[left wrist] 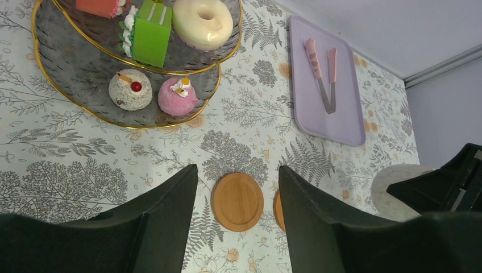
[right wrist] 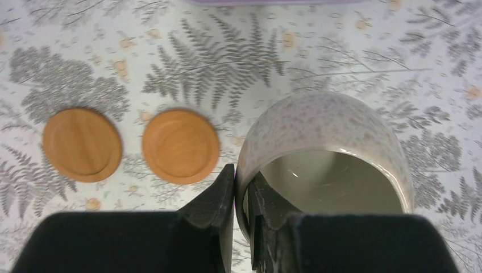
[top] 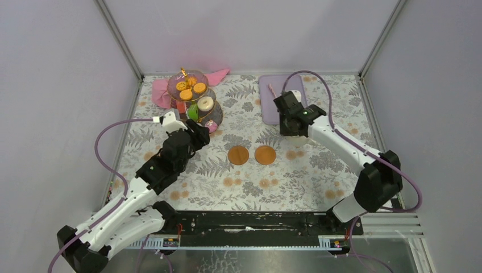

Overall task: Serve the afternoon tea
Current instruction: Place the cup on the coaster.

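Right wrist: right hand tight on cream mug rim; left hand wide.

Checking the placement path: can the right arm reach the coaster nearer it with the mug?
Likely yes. The right gripper grips the cream mug by its rim; the nearer coaster lies bare beside it, nothing between.

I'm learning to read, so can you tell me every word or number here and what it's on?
No words, numbers or signs can be read in any view.
The speckled mug, lilac tray, wooden coasters and toy pastries show no writing.
Any marks on the metal rail are too small to tell.
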{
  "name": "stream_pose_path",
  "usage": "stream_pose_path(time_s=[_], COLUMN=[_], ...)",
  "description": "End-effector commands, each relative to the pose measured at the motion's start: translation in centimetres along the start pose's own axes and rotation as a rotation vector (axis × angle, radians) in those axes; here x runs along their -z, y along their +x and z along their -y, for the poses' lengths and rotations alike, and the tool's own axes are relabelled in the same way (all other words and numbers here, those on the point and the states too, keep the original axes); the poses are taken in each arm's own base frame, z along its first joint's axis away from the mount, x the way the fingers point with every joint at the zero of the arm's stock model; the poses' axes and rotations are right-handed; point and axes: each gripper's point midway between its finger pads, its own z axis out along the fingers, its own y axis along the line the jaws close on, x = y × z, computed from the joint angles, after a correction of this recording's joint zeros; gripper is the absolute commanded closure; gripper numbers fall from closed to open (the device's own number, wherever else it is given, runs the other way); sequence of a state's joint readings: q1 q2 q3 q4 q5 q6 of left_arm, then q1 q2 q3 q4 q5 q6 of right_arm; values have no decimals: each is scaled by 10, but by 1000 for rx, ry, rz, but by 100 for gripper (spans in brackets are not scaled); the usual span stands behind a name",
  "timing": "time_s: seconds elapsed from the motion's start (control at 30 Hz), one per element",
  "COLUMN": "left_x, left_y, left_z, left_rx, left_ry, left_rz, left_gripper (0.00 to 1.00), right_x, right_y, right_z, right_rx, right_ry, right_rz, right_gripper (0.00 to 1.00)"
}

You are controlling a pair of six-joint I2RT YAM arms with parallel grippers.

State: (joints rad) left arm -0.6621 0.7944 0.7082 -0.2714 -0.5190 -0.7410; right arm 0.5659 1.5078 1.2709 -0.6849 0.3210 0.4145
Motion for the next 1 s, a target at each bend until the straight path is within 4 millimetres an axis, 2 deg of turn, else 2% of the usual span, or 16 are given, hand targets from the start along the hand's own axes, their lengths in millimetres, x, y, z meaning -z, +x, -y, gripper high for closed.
stream_pose_path(time_s=[0.0, 0.3, 0.5, 0.63, 0.97], left_x=[6, 9, 9, 9, 12], left_y=[-15, -20, -19, -17, -22], left_z=[3, 3, 1, 0, -1], left_rx=[-9, -18, -19, -19, -26], left_ry=[-11, -23, -27, -30, -35], left_rz=[36, 45, 44, 42, 51], left_gripper=[39, 39, 39, 39, 39], right_x=[17, 4, -6, -9, -7], right_y=[-30, -37, -32, -28, -8], right_z=[-47, -138, -187, -209, -235], right_rx=[65, 134, 184, 199, 151], right_ry=[-87, -216, -268, -290, -390], right_rz=[81, 74, 56, 51, 8], right_gripper=[100, 100, 100, 100, 100])
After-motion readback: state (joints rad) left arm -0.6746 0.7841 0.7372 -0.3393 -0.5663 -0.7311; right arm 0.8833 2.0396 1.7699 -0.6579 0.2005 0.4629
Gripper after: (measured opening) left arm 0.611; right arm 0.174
